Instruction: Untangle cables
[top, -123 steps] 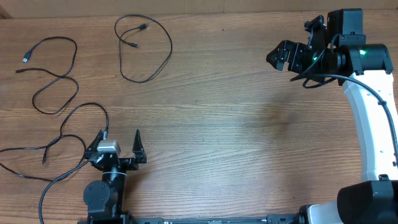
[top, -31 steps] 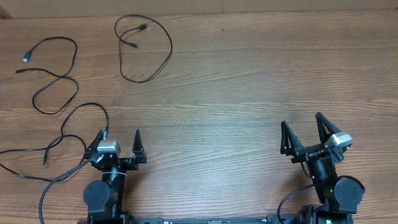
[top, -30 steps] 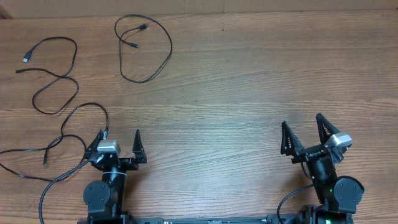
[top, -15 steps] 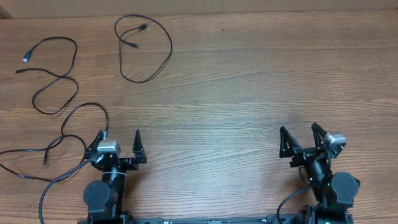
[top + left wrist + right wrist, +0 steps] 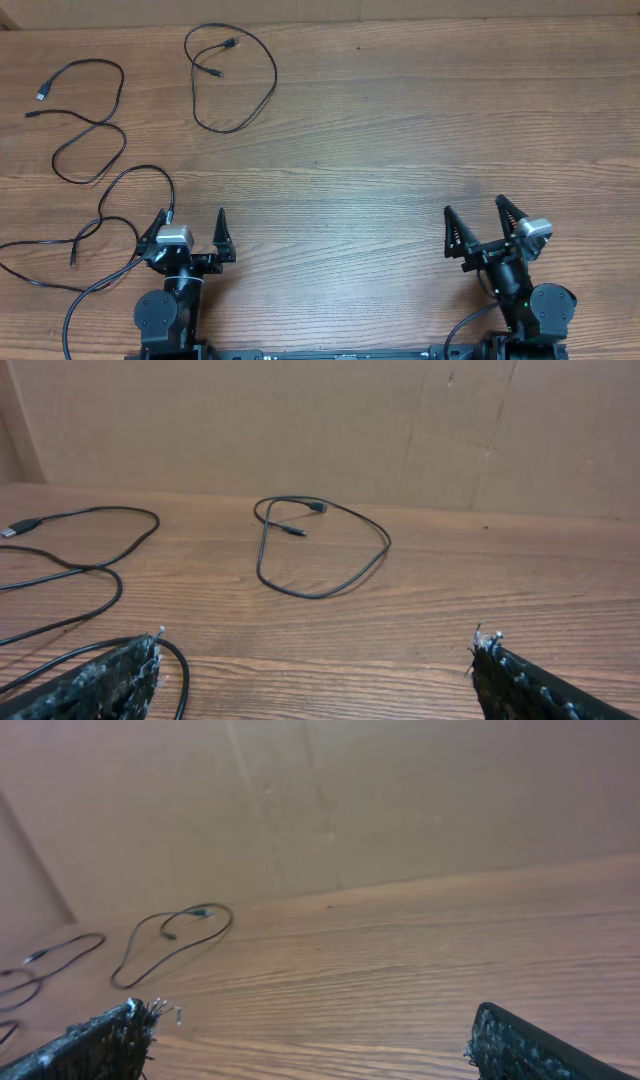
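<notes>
Cables point(image 5: 322, 595): three, thin, black, small plug ends, lying separate on the worktop's point(image 5: 400, 130) left half. These are a loop point(image 5: 274, 75) at the far side, an S-curve point(image 5: 121, 85) with a silver plug, and a third cable point(image 5: 145, 167) by the left pincer point(image 5: 190, 214), cut off at the left edge. Left pincer and right pincer point(image 5: 474, 208) are spread wide, empty.

We see a matte-black left gripper point(image 5: 190, 215) and a matching right gripper point(image 5: 473, 206). Each carries pointed triangular black fingers point(image 5: 110, 680) with rough tips flecked white. A silver-grey boxy camera block point(image 5: 532, 229) caps the right wrist. Behind that block is a round black joint housing point(image 5: 551, 305), and to the left of the block curls a thick black arm cable point(image 5: 460, 325).
</notes>
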### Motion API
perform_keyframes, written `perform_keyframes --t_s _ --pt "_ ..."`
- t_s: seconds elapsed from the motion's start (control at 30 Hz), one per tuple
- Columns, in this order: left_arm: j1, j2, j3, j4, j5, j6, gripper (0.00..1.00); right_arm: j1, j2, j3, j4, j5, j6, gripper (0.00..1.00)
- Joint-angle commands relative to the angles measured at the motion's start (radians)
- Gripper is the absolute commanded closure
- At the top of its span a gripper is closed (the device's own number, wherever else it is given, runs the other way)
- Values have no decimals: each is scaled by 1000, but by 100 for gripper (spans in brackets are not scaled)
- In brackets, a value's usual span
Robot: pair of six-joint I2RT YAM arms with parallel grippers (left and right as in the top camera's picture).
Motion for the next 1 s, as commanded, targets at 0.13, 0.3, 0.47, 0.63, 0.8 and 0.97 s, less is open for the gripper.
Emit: perform_keyframes --t_s 0.13,0.3,0.47,0.63,0.8,0.97 --pt "8 -7 -7 3 11 -7 1 95 -11 -11 -12 196 -164 0" --pt "8 -7 -7 3 11 -7 1 106 -11 -11 -26 372 -174 0" --pt "8 -7 -7 3 11 -7 0 106 -11 -11 -26 380 -265 0" --pt "8 -7 -7 3 11 -7 0 106 -11 -11 -26 382 -264 0" --pt "8 -7 -7 3 11 -7 0 106 -11 -11 -26 375 -286 0" --pt "8 -7 -7 3 11 -7 0 107 -11 -11 -26 366 -328 0"
